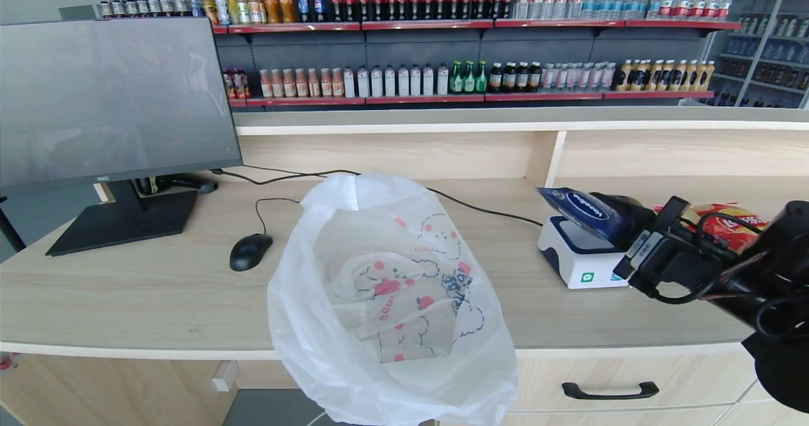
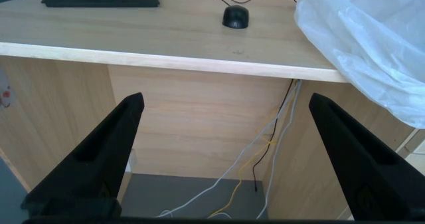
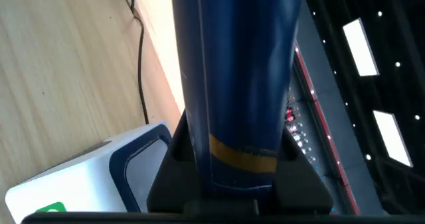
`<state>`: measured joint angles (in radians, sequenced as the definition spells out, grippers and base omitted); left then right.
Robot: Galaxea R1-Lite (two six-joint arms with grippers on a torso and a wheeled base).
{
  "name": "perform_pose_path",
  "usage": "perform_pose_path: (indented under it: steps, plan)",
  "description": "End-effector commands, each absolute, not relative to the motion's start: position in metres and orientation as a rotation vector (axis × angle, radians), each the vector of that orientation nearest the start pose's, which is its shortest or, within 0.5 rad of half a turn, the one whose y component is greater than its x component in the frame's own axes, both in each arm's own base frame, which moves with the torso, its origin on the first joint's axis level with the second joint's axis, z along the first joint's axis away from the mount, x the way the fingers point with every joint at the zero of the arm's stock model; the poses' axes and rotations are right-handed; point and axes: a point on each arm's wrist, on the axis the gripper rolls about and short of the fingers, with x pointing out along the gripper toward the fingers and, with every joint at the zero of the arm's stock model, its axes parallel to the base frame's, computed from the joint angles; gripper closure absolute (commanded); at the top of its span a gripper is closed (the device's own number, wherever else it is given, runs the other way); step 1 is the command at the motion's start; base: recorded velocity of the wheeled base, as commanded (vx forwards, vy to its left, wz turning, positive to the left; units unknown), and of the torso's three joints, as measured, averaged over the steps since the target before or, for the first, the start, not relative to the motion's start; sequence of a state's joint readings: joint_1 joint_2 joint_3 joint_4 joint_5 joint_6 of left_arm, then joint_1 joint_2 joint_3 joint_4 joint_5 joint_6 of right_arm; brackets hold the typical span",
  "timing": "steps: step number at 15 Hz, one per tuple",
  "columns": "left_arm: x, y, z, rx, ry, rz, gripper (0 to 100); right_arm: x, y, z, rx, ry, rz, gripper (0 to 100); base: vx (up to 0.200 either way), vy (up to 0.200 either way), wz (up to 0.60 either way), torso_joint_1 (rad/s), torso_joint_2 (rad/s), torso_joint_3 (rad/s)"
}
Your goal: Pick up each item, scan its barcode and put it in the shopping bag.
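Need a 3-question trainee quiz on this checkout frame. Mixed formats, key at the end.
1. True or false: the right gripper is shut on the blue tube.
2. Pick one. The blue tube is held over: A) the mouse, B) the scanner, C) the shopping bag.
3. Fill the blank: the left gripper sits higher than the counter top, and it is ____ (open or shut).

Key: 1 true; 2 B; 3 open.
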<state>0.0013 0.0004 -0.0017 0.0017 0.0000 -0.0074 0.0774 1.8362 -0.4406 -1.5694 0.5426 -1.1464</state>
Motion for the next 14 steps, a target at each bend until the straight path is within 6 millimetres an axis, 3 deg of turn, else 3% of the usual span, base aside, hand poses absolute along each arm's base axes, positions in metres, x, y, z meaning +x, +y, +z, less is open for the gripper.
perform_pose_path:
  steps: [1, 4, 14]
  plan:
    - [-0.023, 0.0, 0.076, -0.008, 0.0, 0.002, 0, 0.286, 0.03, 0.132, -1.193, -0.492, 0.493, 100, 0.0, 0.0, 0.0, 0.0, 0.0, 0.0]
    - [-0.023, 0.0, 0.076, -0.006, 0.0, 0.002, 0, 0.293, 0.031, 0.123, -1.241, -0.497, 0.516, 100, 0.0, 0.0, 0.0, 0.0, 0.0, 0.0]
    - [-0.023, 0.0, 0.076, -0.008, 0.0, 0.0, 0, 0.293, 0.03, 0.125, -1.322, -0.539, 0.502, 100, 0.0, 0.0, 0.0, 0.0, 0.0, 0.0]
